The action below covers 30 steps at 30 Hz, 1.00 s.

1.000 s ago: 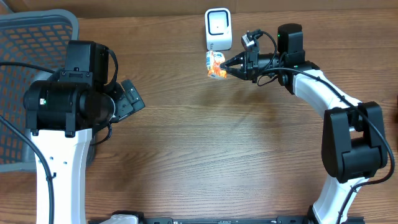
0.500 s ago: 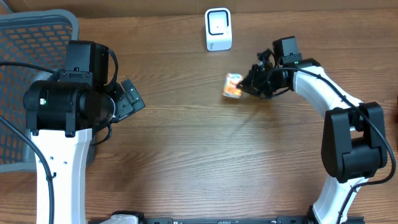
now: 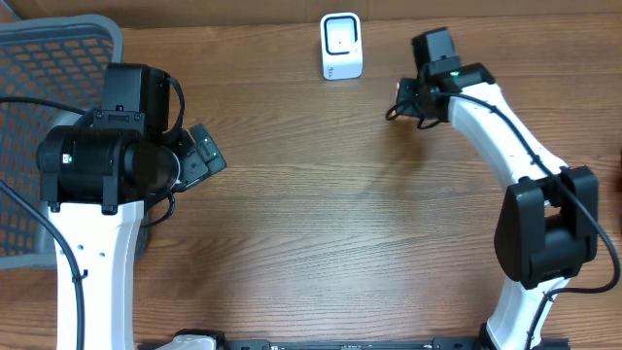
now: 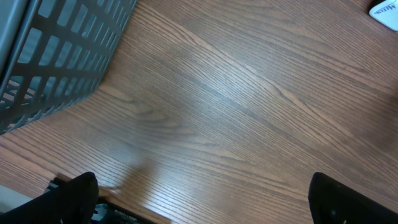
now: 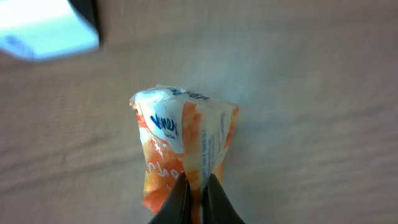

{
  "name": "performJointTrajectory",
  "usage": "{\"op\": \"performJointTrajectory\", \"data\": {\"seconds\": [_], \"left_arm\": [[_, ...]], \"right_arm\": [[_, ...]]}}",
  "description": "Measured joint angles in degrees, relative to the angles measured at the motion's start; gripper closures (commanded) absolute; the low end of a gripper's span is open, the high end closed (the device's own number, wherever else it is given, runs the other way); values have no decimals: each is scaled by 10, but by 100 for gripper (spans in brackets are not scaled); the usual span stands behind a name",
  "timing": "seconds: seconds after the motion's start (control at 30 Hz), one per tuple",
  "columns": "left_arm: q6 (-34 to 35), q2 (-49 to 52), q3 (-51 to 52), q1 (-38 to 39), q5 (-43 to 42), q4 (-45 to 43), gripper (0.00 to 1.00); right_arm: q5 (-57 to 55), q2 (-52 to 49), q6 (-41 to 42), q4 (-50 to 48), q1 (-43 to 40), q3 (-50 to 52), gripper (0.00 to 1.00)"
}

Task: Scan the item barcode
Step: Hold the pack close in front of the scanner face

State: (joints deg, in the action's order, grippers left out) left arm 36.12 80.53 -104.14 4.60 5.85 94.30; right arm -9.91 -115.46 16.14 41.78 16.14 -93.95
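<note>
The item is a small orange-and-white snack packet (image 5: pixel 180 137), and my right gripper (image 5: pixel 197 196) is shut on a fold at its lower edge. It hangs over the wooden table, with the white scanner (image 5: pixel 43 25) blurred at the upper left of the right wrist view. From overhead the packet is hidden under the right wrist (image 3: pixel 420 95), which sits to the right of and a little nearer than the scanner (image 3: pixel 341 45). My left gripper (image 3: pixel 206 154) is far off at the left. Its fingers (image 4: pixel 68 199) stand wide apart over bare wood, holding nothing.
A grey mesh basket (image 3: pixel 39 58) fills the far left of the table, and its wall (image 4: pixel 56 50) shows in the left wrist view. A corner of the scanner (image 4: pixel 387 11) shows at that view's top right.
The right arm drew the packet back from in front of the scanner, swung it right and toward the front, then turned downward so the packet is hidden overhead. The left arm has not moved.
</note>
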Motion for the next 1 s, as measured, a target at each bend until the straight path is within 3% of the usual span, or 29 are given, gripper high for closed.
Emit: {"op": "performJointTrajectory", "data": {"seconds": [0.27,0.5,0.73,0.87,1.0], "left_arm": [[0,0,0,0,0,0,1],[0,0,0,0,0,0,0],[0,0,0,0,0,0,0],[0,0,0,0,0,0,1],[0,0,0,0,0,0,0]], "right_arm": [[-158,0,-164,-197,52,-1,96],[-184,-2,-459,-384,83,-5,96],[-160,-48,-724,-483,87,-7,96],[-150,-86,-793,-522,87,-7,96],[-136,-106,-807,-529,87,-7,96]]}}
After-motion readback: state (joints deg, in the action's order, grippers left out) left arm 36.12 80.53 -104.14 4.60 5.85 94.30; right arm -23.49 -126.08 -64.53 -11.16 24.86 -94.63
